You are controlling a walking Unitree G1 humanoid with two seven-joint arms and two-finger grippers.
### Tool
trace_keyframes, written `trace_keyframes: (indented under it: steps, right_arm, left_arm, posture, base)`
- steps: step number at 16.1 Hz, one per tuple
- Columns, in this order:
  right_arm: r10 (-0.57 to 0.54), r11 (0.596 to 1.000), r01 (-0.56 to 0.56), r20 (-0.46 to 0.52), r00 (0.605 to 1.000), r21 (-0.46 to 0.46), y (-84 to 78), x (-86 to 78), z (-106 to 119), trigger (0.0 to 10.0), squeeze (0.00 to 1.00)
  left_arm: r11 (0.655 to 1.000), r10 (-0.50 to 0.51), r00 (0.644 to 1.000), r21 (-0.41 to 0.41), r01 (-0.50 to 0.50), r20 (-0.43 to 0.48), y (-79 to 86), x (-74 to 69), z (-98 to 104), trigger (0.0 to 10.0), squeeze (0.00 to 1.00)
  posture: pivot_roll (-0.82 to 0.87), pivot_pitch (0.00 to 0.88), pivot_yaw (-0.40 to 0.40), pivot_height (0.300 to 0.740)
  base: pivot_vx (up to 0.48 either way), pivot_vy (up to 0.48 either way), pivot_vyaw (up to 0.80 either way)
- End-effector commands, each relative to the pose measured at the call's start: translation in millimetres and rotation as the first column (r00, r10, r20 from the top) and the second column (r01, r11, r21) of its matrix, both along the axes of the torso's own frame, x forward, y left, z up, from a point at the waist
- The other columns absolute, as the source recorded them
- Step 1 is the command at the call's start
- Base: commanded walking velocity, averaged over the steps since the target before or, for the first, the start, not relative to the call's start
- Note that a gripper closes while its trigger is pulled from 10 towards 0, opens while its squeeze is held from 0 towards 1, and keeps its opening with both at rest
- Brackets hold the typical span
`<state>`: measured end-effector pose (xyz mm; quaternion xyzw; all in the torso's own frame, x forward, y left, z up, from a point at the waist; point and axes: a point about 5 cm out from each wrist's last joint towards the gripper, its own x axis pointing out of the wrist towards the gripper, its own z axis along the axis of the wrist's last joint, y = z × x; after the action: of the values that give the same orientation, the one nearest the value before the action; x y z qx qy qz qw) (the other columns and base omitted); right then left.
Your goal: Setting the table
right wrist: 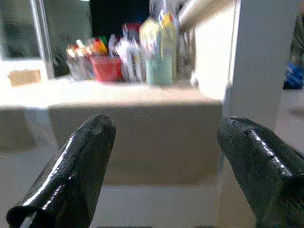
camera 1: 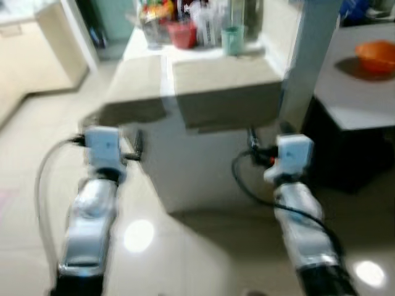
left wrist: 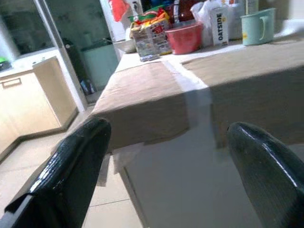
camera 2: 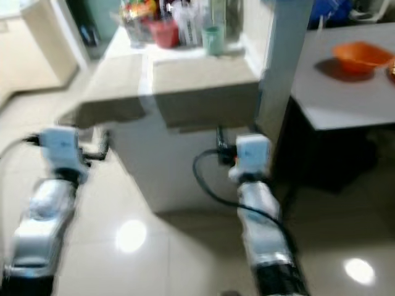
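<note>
Ahead — counter (camera 1: 222,92), both grippers (left wrist: 166,156) agape

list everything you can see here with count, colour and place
counter: 1, beige top on a white base, straight ahead
red bowl: 1, red, far end of counter
mug: 1, pale green, far end of counter, right of the red bowl
carton: 1, white, between red bowl and mug
snack packets: a few, mixed colours, left of the red bowl
table: 1, grey, to the right
orange bowl: 1, orange, on the table
left gripper: 1, black, open, before the counter
right gripper: 1, black, open, before the counter
</note>
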<state>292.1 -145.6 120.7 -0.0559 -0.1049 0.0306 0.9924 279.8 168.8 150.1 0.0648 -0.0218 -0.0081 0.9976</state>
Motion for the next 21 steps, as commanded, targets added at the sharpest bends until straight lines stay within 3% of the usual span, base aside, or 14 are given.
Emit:
trace_keyframes:
  steps: [1, 4, 6, 11, 17, 21]
  right_arm:
    - [0.054, 0.998, -0.054, -0.018, 0.998, 0.018, 15.8, 0.6, -0.5, 10.0, 0.0]
    - [0.072, 0.997, -0.071, -0.016, 0.997, 0.029, 17.6, 0.0, -0.8, 10.0, 0.0]
    - [0.062, 0.998, -0.062, -0.016, 0.998, -0.015, 17.3, -0.1, -2.4, 10.0, 0.0]
    - [0.07, 0.997, -0.07, -0.018, 0.997, -0.03, 19.8, -1.4, -3.9, 10.0, 0.0]
    - [0.09, 0.996, -0.09, -0.007, 0.996, -0.021, 22.7, -5.0, -2.9, 10.0, 0.0]
    - [0.079, 0.996, -0.077, 0.053, 0.995, -0.041, 15.3, 0.0, 27.4, 10.0, 0.0]
  left_arm:
    - [0.999, 0.018, 1.0, 0.03, -0.018, 0.014, 7.8, 0.1, 5.6, 10.0, 0.0]
    - [1.0, 0.001, 1.0, 0.03, -0.002, 0.013, 4.8, 1.0, 6.7, 10.0, 0.0]
    - [0.998, 0.004, 0.999, 0.056, -0.006, 0.034, 3.3, 1.3, 9.5, 10.0, 0.0]
    - [0.998, -0.002, 1.0, 0.062, 0.0, 0.031, 2.1, 2.4, 10.4, 10.0, 0.0]
    - [0.998, -0.003, 1.0, 0.06, 0.002, 0.021, 0.3, 3.2, 9.5, 10.0, 0.0]
    - [0.999, 0.023, 1.0, 0.036, -0.023, 0.006, 10.1, 8.6, 9.9, 10.0, 0.0]
  posture:
    - [-0.11, 0.0, 0.123, 0.74]
    - [-0.11, 0.0, 0.125, 0.74]
    - [-0.11, 0.0, 0.125, 0.74]
    - [-0.11, 0.0, 0.131, 0.74]
    - [-0.12, 0.0, 0.136, 0.74]
    - [-0.13, 0.0, 0.141, 0.74]
  base:
    - [0.458, 0.0, 0.0]
    - [0.456, 0.0, -0.61]
    - [0.469, 0.0, -0.35]
    - [0.0, 0.0, 0.0]
    - [0.084, -0.423, 0.0]
    - [0.307, -0.365, 0.0]
